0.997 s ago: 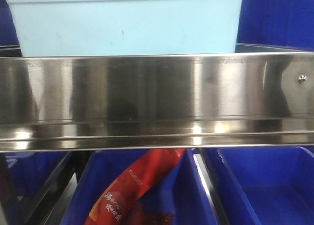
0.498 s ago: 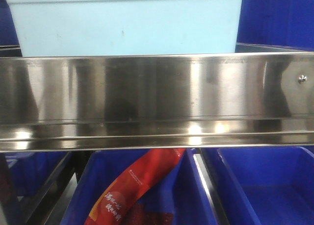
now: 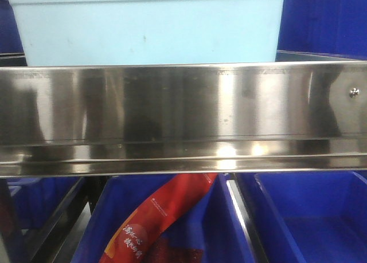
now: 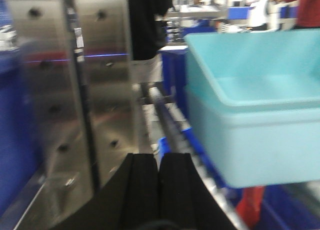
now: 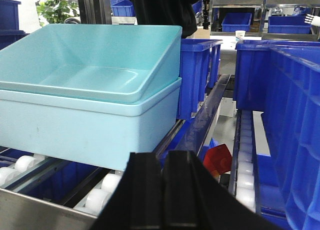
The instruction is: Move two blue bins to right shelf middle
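Note:
Two pale blue bins sit nested on the right shelf middle, the upper one tilted inside the lower one. They rest on white rollers behind the polished steel front rail. The front view shows the lower bin's wall just above that rail. My right gripper is shut and empty, low in front of the bins' near right corner. My left gripper is also shut and empty, to the left of the stacked bins and apart from them.
A perforated steel upright stands close on the left of my left gripper. Royal-blue crates fill the shelf to the right of the bins. Below the rail are more blue crates, one holding a red packet. People stand behind the rack.
Only the reflections on the steel rail have shifted a little. The bin and the shelf stand as before.

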Robot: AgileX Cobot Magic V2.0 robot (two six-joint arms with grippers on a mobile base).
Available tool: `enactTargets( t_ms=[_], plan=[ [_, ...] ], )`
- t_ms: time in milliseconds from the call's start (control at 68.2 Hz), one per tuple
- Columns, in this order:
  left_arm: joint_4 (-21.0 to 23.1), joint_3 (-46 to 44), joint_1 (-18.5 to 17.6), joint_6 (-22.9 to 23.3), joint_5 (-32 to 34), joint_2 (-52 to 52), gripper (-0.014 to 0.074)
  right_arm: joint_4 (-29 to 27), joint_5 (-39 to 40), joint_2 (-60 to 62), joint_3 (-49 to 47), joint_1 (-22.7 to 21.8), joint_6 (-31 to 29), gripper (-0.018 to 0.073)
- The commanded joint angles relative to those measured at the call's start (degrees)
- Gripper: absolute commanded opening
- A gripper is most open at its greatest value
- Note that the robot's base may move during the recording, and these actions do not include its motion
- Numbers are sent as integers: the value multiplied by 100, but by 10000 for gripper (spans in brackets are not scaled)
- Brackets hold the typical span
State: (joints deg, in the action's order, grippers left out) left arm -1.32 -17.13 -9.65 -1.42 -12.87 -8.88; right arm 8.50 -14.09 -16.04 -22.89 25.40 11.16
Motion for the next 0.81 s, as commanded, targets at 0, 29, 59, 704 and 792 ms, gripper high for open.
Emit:
enactTargets(
  t_ms=[0,29,59,704,792],
  plan=[
    [-29,390,151,35,293,250,-111,39,125,18,-1,-32,-4,-162],
    [-29,585,167,57,386,357,-111,39,125,18,-1,-32,-4,-162],
    [-29,784,167,95,497,440,-111,39,125,18,-1,-32,-4,-162],
    [-39,1713,167,189,1250,888,-111,39,171,18,-1,-32,-4,-162],
    [-39,1713,167,189,1250,888,-111,39,171,18,-1,-32,-4,-162]
  ],
)
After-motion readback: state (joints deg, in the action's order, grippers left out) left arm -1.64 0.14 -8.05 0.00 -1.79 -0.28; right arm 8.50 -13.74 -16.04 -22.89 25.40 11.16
